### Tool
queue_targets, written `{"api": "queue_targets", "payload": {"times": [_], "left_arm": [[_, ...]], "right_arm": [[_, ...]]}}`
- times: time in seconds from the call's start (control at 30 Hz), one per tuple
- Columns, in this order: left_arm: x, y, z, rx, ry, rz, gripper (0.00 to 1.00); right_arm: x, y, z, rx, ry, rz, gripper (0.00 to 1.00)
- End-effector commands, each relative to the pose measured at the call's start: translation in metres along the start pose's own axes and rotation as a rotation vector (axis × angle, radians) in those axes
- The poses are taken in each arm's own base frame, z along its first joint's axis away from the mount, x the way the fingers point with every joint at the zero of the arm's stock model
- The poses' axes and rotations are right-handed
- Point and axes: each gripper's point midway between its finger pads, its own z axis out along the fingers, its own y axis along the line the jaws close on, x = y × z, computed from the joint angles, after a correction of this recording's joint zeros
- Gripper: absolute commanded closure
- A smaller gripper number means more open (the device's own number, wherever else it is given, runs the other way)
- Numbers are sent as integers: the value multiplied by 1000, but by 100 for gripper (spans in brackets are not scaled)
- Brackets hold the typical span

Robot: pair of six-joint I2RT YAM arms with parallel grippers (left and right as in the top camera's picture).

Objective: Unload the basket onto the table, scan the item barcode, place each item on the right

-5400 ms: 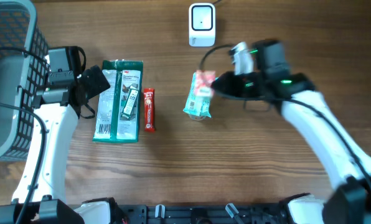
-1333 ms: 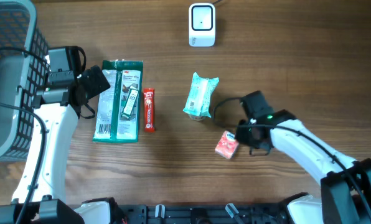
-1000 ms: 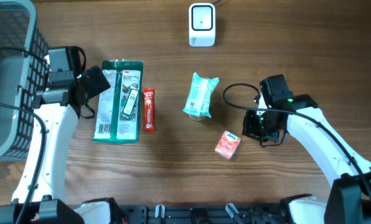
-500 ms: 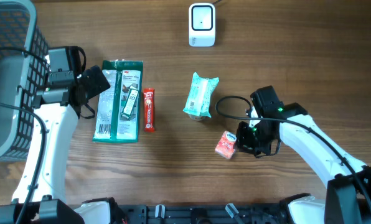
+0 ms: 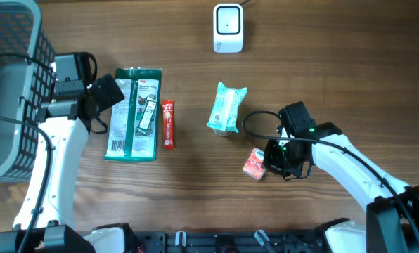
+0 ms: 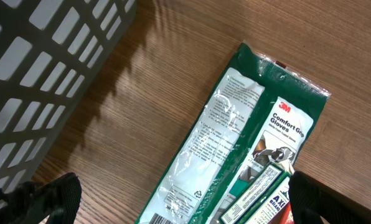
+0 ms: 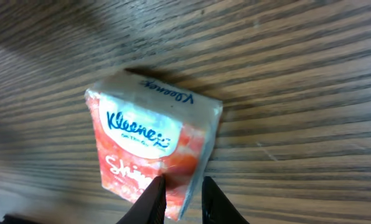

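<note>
I am looking down on the wooden table point(image 5: 195, 204), with the grey basket point(image 5: 13, 91) sitting at its far left edge. The left arm point(image 5: 55, 161) is reaching up that side beside the basket, and the right arm point(image 5: 350, 165) is stretching in from the near right corner toward the middle. The green glove pack point(image 5: 133, 112) is lying flat with its long side running away from me. The pale green pouch point(image 5: 228, 107) is lying near the centre at a slight lean. The white scanner point(image 5: 228, 28) is standing at the far edge, facing up. The thin red snack bar point(image 5: 168, 124) is lying just beside the glove pack, parallel to it. The small red tissue pack point(image 5: 254, 164) is resting on the table below and right of the pouch, well apart from the scanner. Its logo face is pointing up and its long axis is running diagonally from near left to far right. The left claw point(image 6: 185, 202) is hanging wide apart over the glove pack, holding nothing. The right claw point(image 7: 182, 200) is sitting low at the tissue pack's right edge, jaws nearly together with the pack's corner between them. I cannot tell whether they are actually pinching it.
</note>
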Motion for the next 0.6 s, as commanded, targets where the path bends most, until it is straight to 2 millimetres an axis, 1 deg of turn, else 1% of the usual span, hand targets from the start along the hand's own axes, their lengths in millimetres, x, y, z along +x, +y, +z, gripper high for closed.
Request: {"api": "queue_targets", "payload": {"times": [0.0,0.17,0.27,0.37,0.5,0.57], "left_arm": [[-2,1,-2,2,-7,-14,0],[-2,1,-2,2,-7,-14,0],[-2,1,-2,3,-7,-14,0],[-2,1,-2,2,-7,-14,0],[-2,1,-2,3,-7,-14,0],[-2,1,-2,3,-7,-14,0]], "right_arm": [[3,-7,5,26,-14,18,79],[6,-5,20,2,-37,26,76],[5,-6,24,-1,-54,22,76],[2,-8,23,14,-72,18,81],[-3,-5,23,0,-88,10,83],[-6,-4,23,1,-104,7,87]]}}
